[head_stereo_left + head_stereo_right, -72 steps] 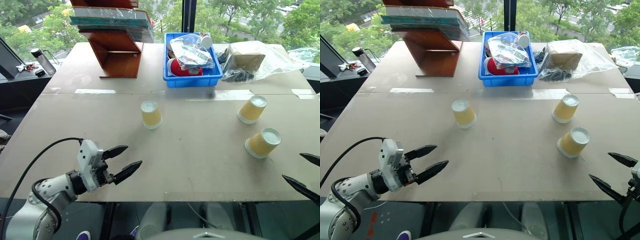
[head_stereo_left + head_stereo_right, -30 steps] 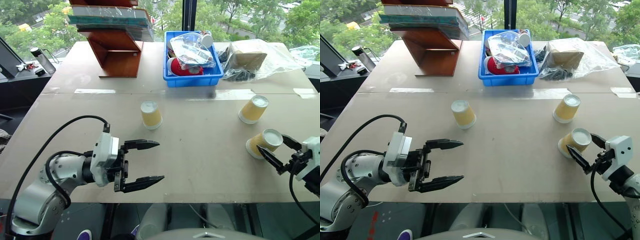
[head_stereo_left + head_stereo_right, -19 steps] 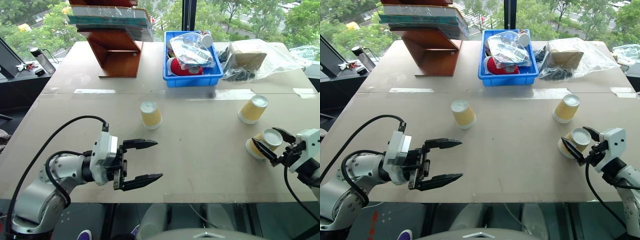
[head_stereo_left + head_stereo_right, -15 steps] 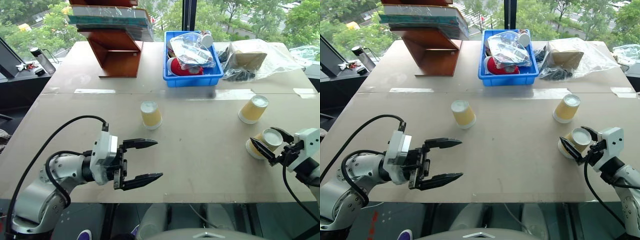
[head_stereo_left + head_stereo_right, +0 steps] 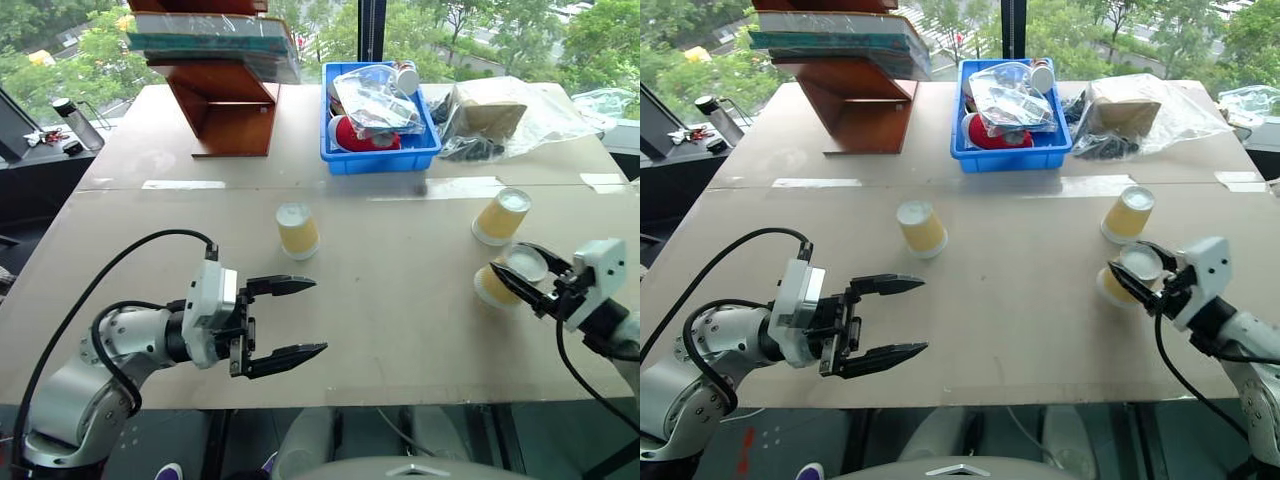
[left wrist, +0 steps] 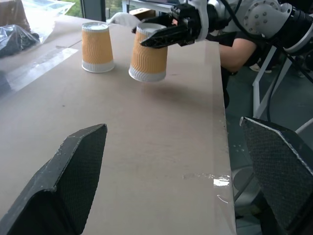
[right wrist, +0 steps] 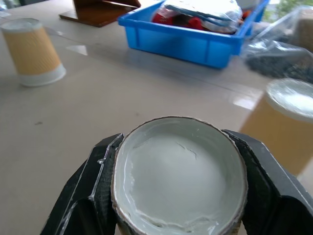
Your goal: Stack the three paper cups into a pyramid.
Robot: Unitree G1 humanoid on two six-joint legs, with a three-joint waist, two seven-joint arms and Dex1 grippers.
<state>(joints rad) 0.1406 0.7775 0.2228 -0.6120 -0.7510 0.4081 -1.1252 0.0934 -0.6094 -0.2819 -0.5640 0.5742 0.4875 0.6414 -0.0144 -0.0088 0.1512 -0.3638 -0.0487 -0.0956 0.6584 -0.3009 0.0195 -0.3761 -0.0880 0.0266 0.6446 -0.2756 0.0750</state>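
at table's right edge, right claw [image 5: 532, 278] clamps cup [image 5: 500, 280], tilted.

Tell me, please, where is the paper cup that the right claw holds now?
In the left eye view, the held cup is at the table's right side, upside down between the right claw's fingers, just in front of another cup.

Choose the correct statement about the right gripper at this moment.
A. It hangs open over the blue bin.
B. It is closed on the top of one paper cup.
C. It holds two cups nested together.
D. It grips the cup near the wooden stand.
B: the right gripper is closed around the upturned base of the paper cup.
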